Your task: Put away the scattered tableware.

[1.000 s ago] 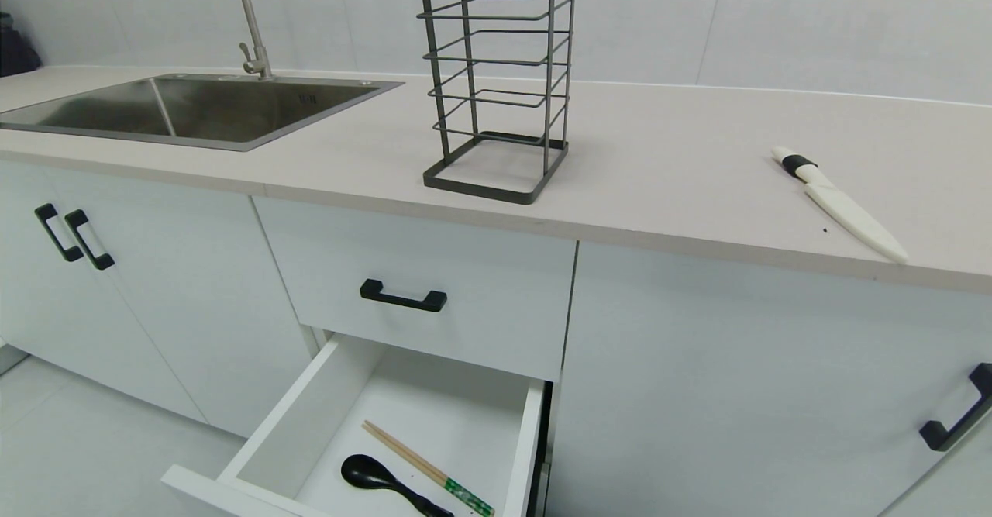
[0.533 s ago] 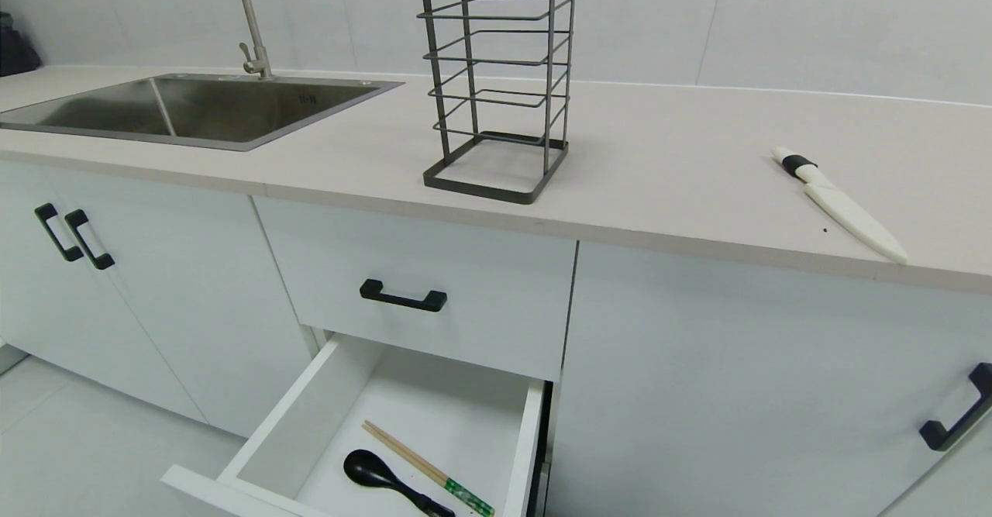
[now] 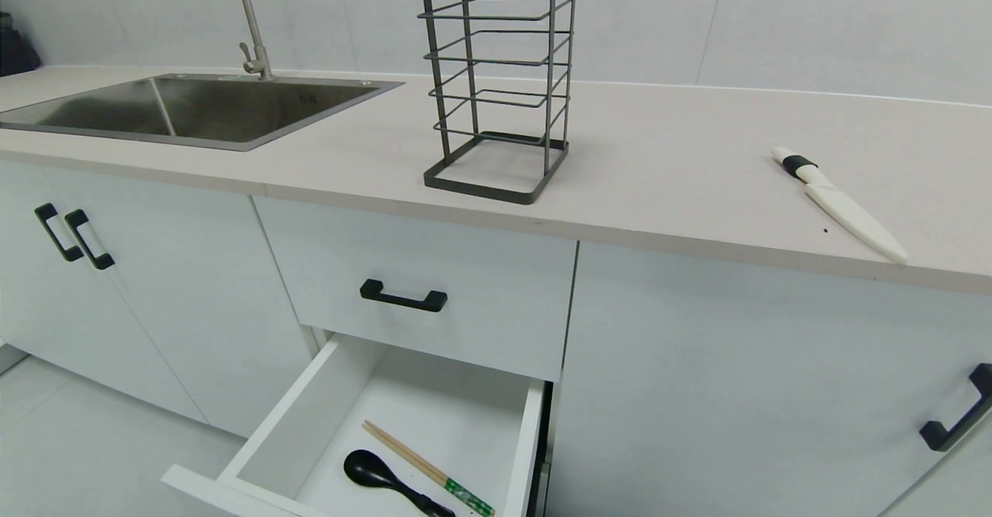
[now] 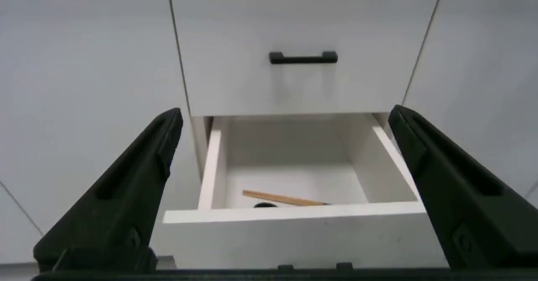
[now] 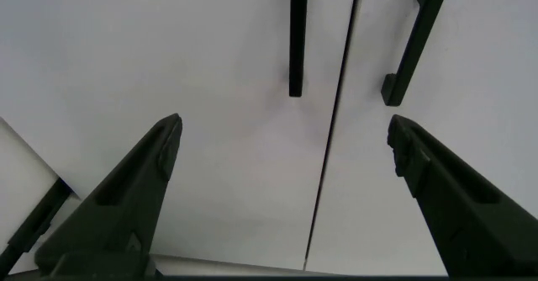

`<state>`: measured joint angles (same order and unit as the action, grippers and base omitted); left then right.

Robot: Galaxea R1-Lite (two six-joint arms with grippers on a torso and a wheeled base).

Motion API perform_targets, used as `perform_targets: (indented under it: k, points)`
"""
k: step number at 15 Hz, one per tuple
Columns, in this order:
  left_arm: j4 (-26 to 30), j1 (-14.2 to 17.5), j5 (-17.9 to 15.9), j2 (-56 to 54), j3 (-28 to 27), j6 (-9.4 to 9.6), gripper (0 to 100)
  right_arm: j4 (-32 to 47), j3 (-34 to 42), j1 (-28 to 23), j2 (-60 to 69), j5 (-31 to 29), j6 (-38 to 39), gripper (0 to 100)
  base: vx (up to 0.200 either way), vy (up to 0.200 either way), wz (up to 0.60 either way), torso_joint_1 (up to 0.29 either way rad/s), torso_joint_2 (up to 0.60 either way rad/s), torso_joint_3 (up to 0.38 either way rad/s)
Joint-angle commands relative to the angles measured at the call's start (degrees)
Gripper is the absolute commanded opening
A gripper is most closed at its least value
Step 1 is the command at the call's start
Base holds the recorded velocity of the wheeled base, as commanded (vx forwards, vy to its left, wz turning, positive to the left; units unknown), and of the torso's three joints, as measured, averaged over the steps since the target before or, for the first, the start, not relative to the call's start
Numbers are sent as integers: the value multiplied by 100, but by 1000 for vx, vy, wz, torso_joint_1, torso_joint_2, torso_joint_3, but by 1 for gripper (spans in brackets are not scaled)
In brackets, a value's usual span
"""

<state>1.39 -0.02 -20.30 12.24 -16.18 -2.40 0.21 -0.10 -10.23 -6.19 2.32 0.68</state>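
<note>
A white knife (image 3: 841, 205) with a black band lies on the counter (image 3: 666, 168) at the right. The lower drawer (image 3: 287, 432) stands pulled out; inside lie a black spoon (image 3: 387, 482) and a pair of wooden chopsticks (image 3: 426, 468) with green ends. My left gripper (image 4: 286, 188) is open and faces the open drawer (image 4: 294, 214), where the chopsticks (image 4: 286, 199) show above its front panel. My right gripper (image 5: 282, 188) is open and faces white cabinet doors (image 5: 210, 104) with black handles (image 5: 297, 37).
A black wire rack (image 3: 496, 83) stands mid-counter. The steel sink (image 3: 194, 106) and its tap (image 3: 244, 13) are at the left. A shut drawer with a black handle (image 3: 403, 296) sits above the open one. Cabinet doors with handles (image 3: 74, 236) flank it.
</note>
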Motion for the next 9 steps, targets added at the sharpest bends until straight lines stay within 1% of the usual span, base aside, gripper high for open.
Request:
perform_targets:
  k: [1, 4, 7, 9]
  points:
    - [2, -15, -9, 631, -158, 20, 100, -3, 1, 3, -31, -3, 2, 100, 0, 0, 0, 0, 0, 0]
    - [-7, -68, -71, 973, -105, 20, 100, -3, 1, -6, -31, -3, 11, 100, 0, 0, 0, 0, 0, 0]
    - [-86, -112, -299, 1782, -158, 38, 100, -12, 1, -6, -31, -3, 11, 100, 0, 0, 0, 0, 0, 0]
    - [-253, -332, -282, 2459, -140, 29, 100, -3, 1, -6, -31, -3, 11, 100, 0, 0, 0, 0, 0, 0]
